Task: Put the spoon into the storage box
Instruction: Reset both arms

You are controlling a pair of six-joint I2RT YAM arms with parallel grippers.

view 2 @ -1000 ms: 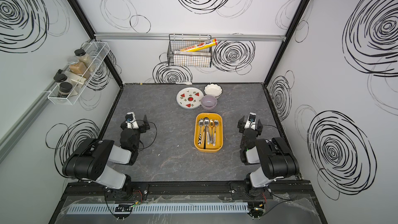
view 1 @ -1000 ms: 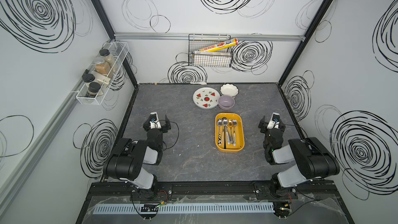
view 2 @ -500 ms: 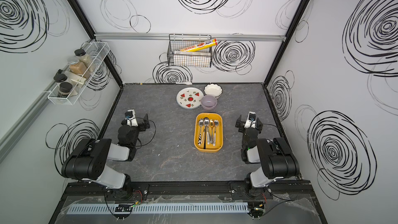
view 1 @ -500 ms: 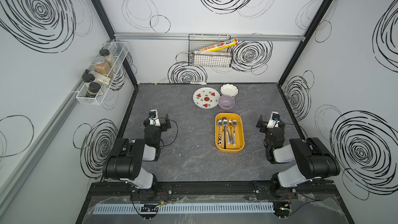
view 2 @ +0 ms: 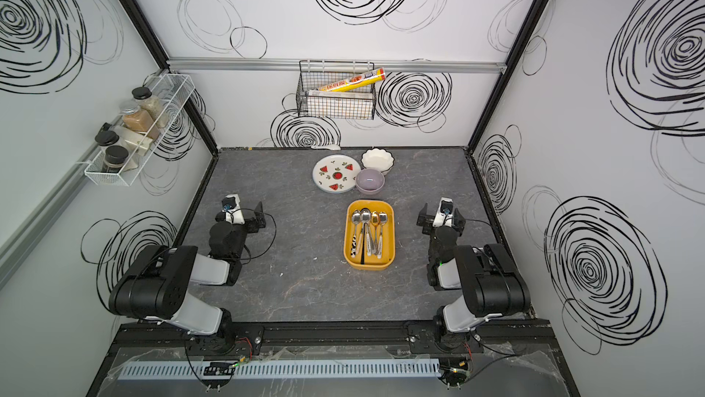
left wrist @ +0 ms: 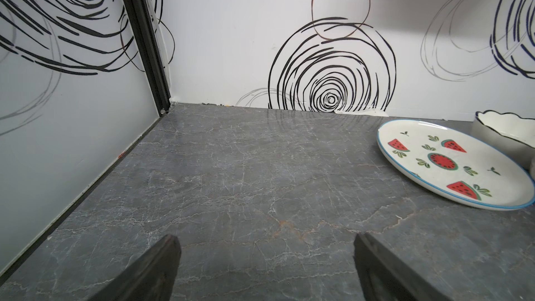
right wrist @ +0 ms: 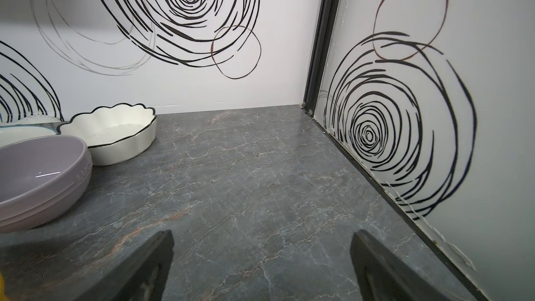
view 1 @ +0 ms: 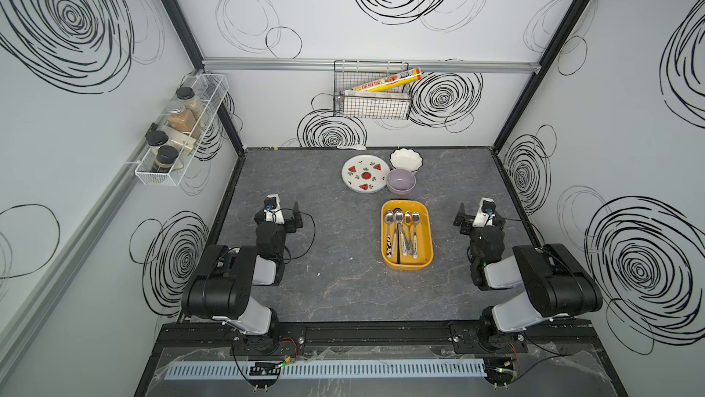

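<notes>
The mustard-yellow storage box [view 1: 407,266] [view 2: 369,266] stands right of the table's middle in both top views. Several metal spoons [view 1: 398,216] [view 2: 365,215] lie side by side inside it. A white spoon-shaped thing [view 1: 351,146] [left wrist: 359,112] lies against the back wall. My left gripper [view 1: 283,212] [left wrist: 266,256] hovers at the left side, open, with only bare table between its fingers. My right gripper [view 1: 477,215] [right wrist: 262,253] sits at the right side, a little right of the box, open and empty.
A watermelon-patterned plate [view 1: 365,174] [left wrist: 451,163], a lilac bowl [view 1: 400,181] [right wrist: 37,175] and a white scalloped bowl [view 1: 406,158] [right wrist: 115,131] cluster behind the box. A wire basket [view 1: 372,97] hangs on the back wall and a spice rack [view 1: 179,135] on the left wall.
The right gripper's jaws have spread wider. Both arms have hardly moved, and the spoons in the box lie as before.
</notes>
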